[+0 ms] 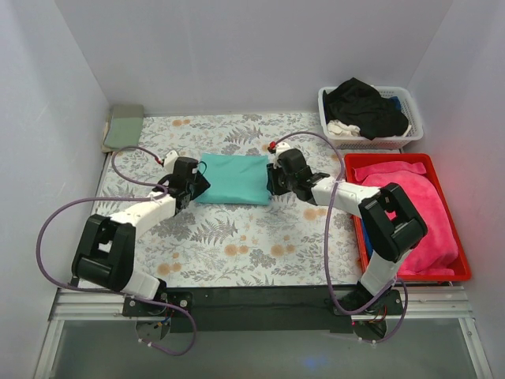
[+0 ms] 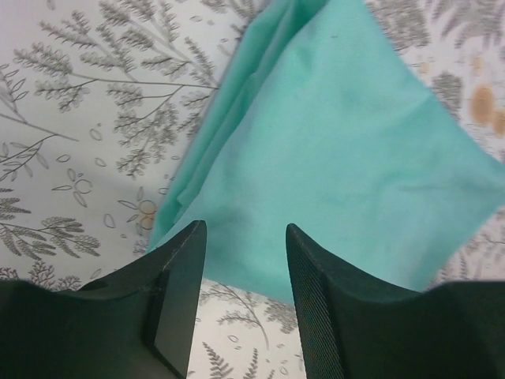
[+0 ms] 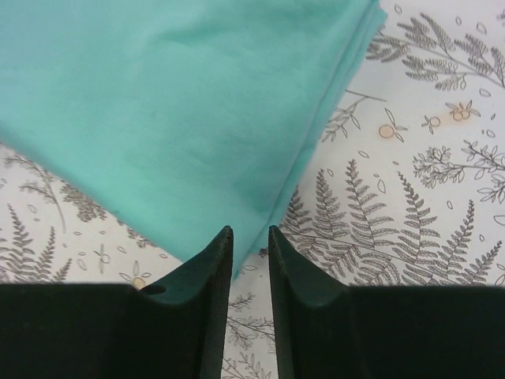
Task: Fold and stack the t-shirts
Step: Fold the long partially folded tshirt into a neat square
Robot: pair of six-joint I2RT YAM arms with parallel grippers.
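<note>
The patterned table cover (image 1: 237, 245) is loose fabric under the whole work area. If either gripper closes low, you risk pinching it together with the shirt and dragging the whole bundle. The teal shirt (image 1: 233, 179) lies folded into a rectangle at the middle of the table, flanked by both arms. Its layered edge shows in the left wrist view, and a grasp that catches only the top layers would likely peel the fold open on lifting. The black shirt (image 1: 363, 106) sits heaped and unfolded in the white basket (image 1: 414, 118) at the far right. A sage-green shirt (image 1: 124, 126) lies folded in the far left corner, well apart, so carrying the teal one there is a long haul in which uneven pulling could skew it. The left gripper (image 2: 241, 229) stands with its jaws apart, the near edge of the shirt between and just ahead of them. The right gripper (image 3: 248, 230) has its jaws nearly together with a narrow gap, holding nothing, and one corner of the shirt just reaches the tips. Closing there would likely catch only that corner, which could slip.
</note>
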